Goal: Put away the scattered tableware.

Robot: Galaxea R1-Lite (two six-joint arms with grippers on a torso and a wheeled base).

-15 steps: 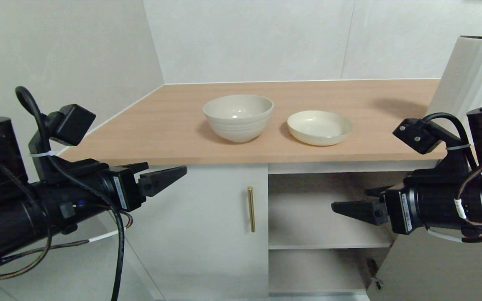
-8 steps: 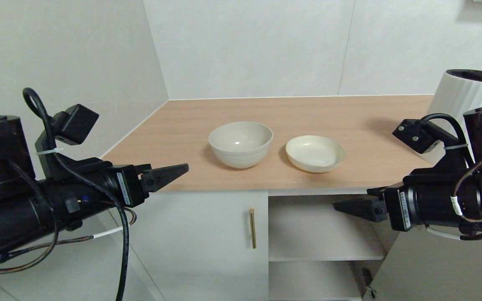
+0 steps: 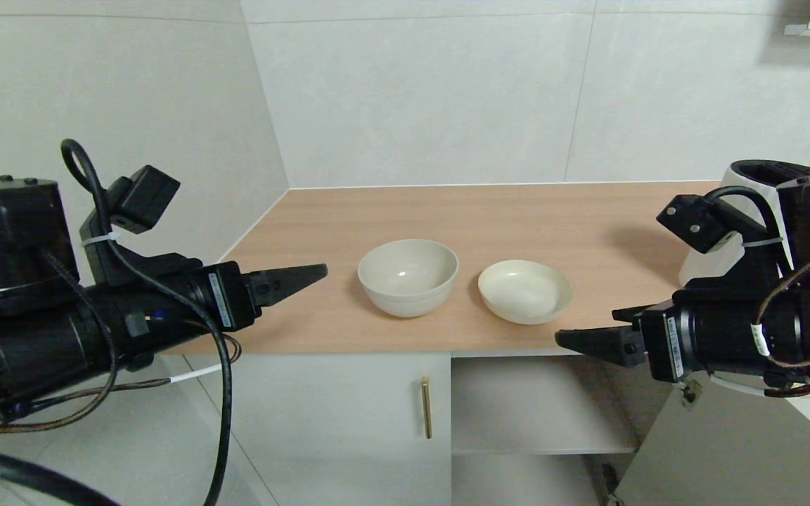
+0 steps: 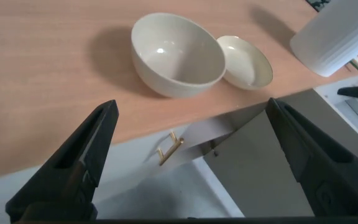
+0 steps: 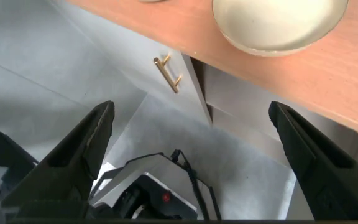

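Bowl (image 3: 408, 276) and dish (image 3: 524, 290) sit side by side near the tabletop's (image 3: 489, 218) front edge, above a cabinet (image 3: 349, 414) open on the right. L gripper (image 3: 306, 274) and R gripper (image 3: 574, 341) hang in front, empty. Wrist views reveal jaws spread wide; head view catches them side-on.

I get bright, even, soft light across the worktop (image 3: 489, 218). The bowl (image 3: 407, 284) throws a faint shadow toward the left gripper (image 3: 317, 270) and carries one small glint inside. Ahead of and below the right gripper (image 3: 563, 339), the open cabinet (image 3: 531, 407) is dimmer.
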